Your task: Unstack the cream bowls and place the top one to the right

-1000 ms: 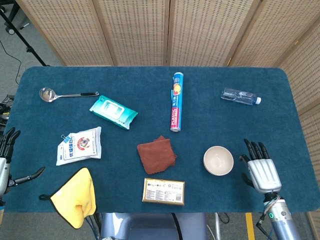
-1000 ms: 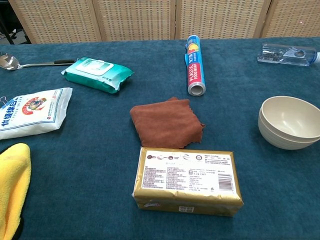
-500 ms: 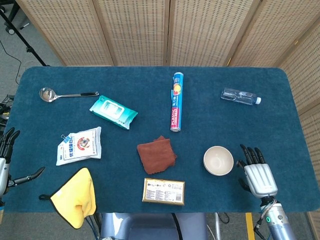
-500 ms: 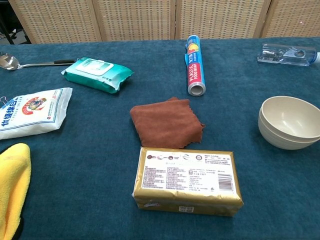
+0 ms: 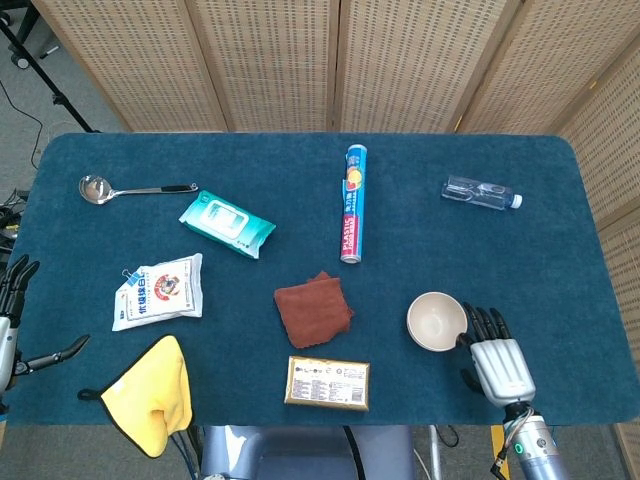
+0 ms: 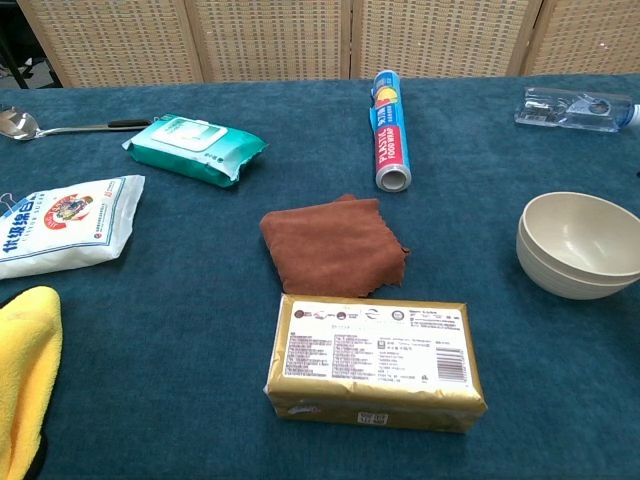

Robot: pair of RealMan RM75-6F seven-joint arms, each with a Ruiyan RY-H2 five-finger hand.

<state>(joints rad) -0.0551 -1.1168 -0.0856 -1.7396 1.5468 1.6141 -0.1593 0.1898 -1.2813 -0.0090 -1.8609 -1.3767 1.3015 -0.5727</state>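
A: Where are the two stacked cream ceramic bowls (image 5: 437,321)?

B: Nested, toward the near right corner of the blue cloth-covered desk (image 5: 300,110); the chest view shows both rims.

A: And the right hand (image 5: 492,352)?

B: Just beside the stack's right side, fingers apart, holding nothing; contact probably not made, though I cannot be sure; the left hand (image 5: 12,312) idles off the left edge, fingers spread.

A: Step?

B: The approach; next calls for pinching only the top rim, then lifting it straight up.
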